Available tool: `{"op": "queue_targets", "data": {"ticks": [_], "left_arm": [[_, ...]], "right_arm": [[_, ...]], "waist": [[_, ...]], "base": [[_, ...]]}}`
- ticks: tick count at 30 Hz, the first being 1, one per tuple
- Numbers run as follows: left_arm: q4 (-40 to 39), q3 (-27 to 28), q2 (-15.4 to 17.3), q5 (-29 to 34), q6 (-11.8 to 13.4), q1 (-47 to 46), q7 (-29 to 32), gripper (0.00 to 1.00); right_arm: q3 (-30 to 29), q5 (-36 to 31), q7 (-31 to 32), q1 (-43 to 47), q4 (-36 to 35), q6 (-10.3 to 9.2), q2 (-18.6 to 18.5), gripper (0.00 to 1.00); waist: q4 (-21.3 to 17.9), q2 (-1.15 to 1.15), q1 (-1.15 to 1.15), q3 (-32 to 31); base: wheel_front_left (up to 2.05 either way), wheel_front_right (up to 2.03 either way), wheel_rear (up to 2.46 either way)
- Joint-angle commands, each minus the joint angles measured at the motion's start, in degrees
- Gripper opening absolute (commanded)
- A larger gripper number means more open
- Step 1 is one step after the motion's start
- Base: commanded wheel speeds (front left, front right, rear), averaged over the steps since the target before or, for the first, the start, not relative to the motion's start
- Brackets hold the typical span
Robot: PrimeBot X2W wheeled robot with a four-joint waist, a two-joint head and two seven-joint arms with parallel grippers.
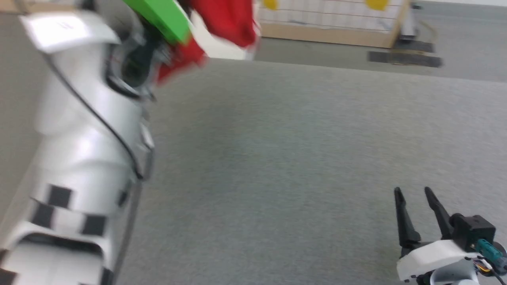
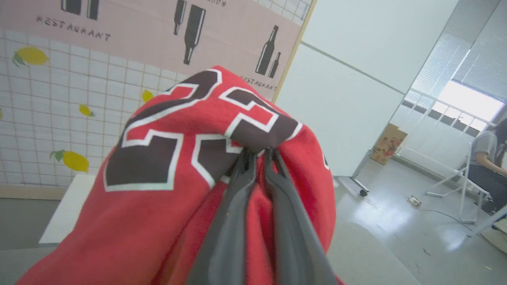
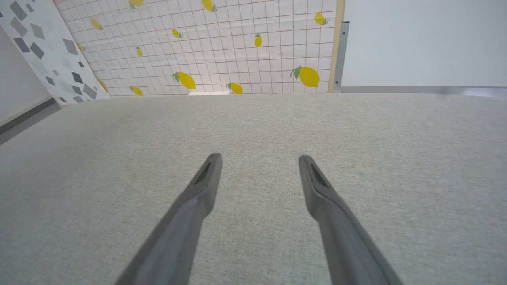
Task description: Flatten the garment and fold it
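at the far left of the head view we see our left arm [image 1: 79, 138] raised and blurred. a green part [image 1: 166, 16] sits at its wrist, and the jersey [image 1: 225, 19] hangs red from it above the far edge of the grey table [image 1: 297, 158].

from the left wrist we read "restaurant" under black bottle shapes on a pink poster [image 2: 138, 23]. the word shows again, partly hidden, beside the jersey's top. below the poster are white tiles with lemons [image 2: 75, 161]. on the jersey we read a black, white-edged 23 [image 2: 146, 158], creased over a fold. the left gripper [image 2: 257, 152] is clenched on that fold, pinching the cloth just under the number.

further right a cardboard box [image 2: 386, 144] stands on the floor by a wall. its printing is too small to read, and we cannot tell what is in it. a person [image 2: 489, 162] sits at the far right.

the right gripper [image 1: 412, 190] is over the table, fingers spread wide, grasping nothing.
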Motion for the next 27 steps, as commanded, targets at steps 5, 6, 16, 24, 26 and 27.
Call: {"op": "queue_targets", "data": {"ticks": [5, 6, 16, 24, 26, 27], "left_arm": [[2.41, -4.73, -4.02, -0.85, -0.39, 9.56, 0.13, 0.0], [3.24, -5.52, -4.57, -0.95, -0.39, 10.98, 0.2, 0.0], [16.1, -17.93, -5.78, 1.57, 1.16, 24.45, 12.76, 0.0], [12.96, -11.06, -5.99, -4.54, 2.89, 24.26, 9.94, 1.0], [10.29, -7.84, -4.97, -5.63, 3.06, 23.47, 6.31, 1.0], [8.85, -6.57, -4.07, -5.31, 3.05, 23.11, 3.84, 1.0]], "right_arm": [[-1.31, 0.39, -0.26, 1.63, -0.82, -0.08, -0.04, 1.0], [-1.57, 0.55, -0.27, 1.77, -0.88, -0.08, -0.04, 1.0], [-0.83, 2.22, -1.18, 1.65, -0.15, -0.08, -0.04, 1.0], [-1.06, 2.8, -1.78, 2.22, 1.13, -0.08, -0.04, 1.0], [-1.11, 2.72, -1.72, 2.36, 1.15, -0.08, -0.04, 1.0], [-1.09, 2.65, -1.63, 2.38, 1.14, -0.08, -0.04, 1.0]], "waist": [[-10.3, 0.0, 0.0, -1.77], [-10.64, 0.0, 0.0, -1.61], [-13.41, 0.0, 0.0, -1.48], [-11.5, 0.0, 0.0, -3.79], [-10.71, 0.0, 0.0, -4.14], [-10.35, 0.0, 0.0, -4.24]], "base": [[0.0, 0.0, 0.0], [0.0, 0.0, 0.0], [0.0, 0.0, 0.0], [0.0, 0.0, 0.0], [0.0, 0.0, 0.0], [0.0, 0.0, 0.0]]}}
